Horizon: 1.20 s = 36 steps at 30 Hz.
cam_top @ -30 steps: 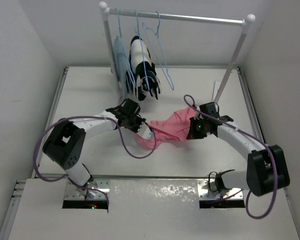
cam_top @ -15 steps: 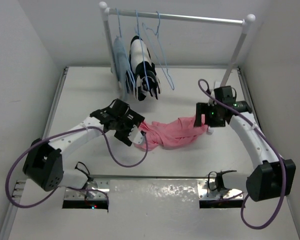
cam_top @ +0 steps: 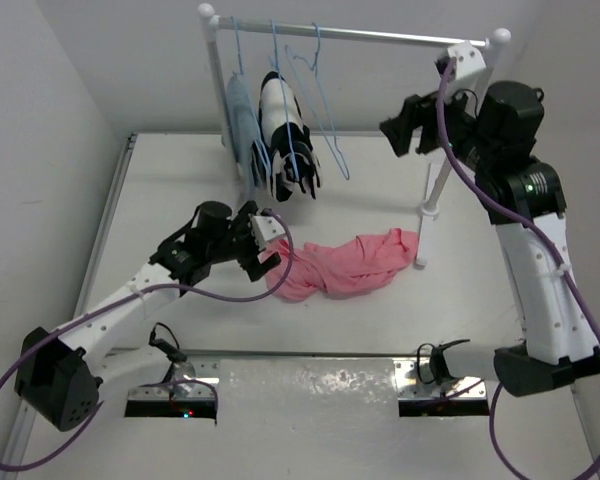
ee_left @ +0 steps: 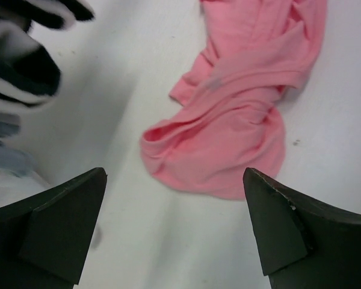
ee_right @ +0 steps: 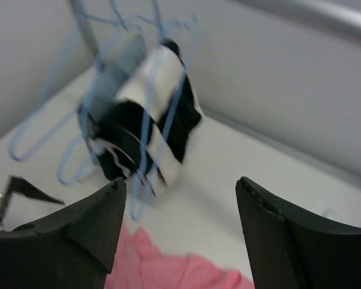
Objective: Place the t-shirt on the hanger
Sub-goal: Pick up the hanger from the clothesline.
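Our right gripper [cam_top: 395, 135] has risen, jaws spread and empty, toward the thin light-blue triangular hanger [cam_top: 330, 130] on the white clothes rack [cam_top: 380, 37]. We left the plain salmon-pink fabric t-shirt [cam_top: 350, 265] crumpled below that rack, with the left gripper [cam_top: 270, 243] parted above it. The t-shirt isn't hung yet.

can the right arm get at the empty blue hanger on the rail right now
Probably yes: the right gripper is open, up near the rail and facing the hanger, which hangs bare at the row's right with nothing between them.
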Available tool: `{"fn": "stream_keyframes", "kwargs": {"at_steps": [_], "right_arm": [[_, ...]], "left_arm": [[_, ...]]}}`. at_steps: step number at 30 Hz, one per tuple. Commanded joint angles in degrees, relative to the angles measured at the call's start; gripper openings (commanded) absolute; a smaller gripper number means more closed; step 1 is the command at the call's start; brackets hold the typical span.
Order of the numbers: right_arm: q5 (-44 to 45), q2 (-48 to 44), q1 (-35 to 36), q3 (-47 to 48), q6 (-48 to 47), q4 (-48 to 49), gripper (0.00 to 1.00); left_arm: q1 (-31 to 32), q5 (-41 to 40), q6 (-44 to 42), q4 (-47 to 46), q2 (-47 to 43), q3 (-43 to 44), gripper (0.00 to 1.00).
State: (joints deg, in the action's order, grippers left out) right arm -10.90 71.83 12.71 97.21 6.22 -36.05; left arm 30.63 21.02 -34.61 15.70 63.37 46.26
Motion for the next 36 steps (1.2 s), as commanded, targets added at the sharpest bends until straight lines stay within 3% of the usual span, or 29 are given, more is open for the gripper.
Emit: {"fn": "stream_keyframes", "kwargs": {"at_steps": [1, 6, 16, 21, 28, 36], "right_arm": [[-6.0, 8.2, 6.3, 9.7, 0.3, 9.5, 0.73], [-3.4, 21.4, 10.8, 23.5, 2.3, 11.3, 0.76], [0.2, 29.0, 11.5, 24.6, 3.4, 19.1, 0.73], [3.5, 33.7, 13.9, 27.9, 2.6, 15.5, 0.70], [13.7, 36.4, 14.0, 26.6, -0.9, 16.4, 0.54], [14.1, 37.6, 14.0, 25.8, -0.9, 19.2, 0.15]], "left_arm": [[-0.4, 1.7, 8.9, -5.2, -4.2, -6.4, 0.94], [-0.5, -3.7, 8.8, -5.3, -7.2, -11.4, 0.94], [-1.2, -3.8, 9.0, -6.0, -10.9, -16.7, 0.94], [-1.4, -4.2, 9.4, -7.2, -11.3, -18.0, 0.95], [-1.6, -5.1, 9.4, -7.3, -12.6, -18.5, 0.95], [-2.2, -6.2, 9.0, -7.1, -13.4, -19.2, 0.95]]}}
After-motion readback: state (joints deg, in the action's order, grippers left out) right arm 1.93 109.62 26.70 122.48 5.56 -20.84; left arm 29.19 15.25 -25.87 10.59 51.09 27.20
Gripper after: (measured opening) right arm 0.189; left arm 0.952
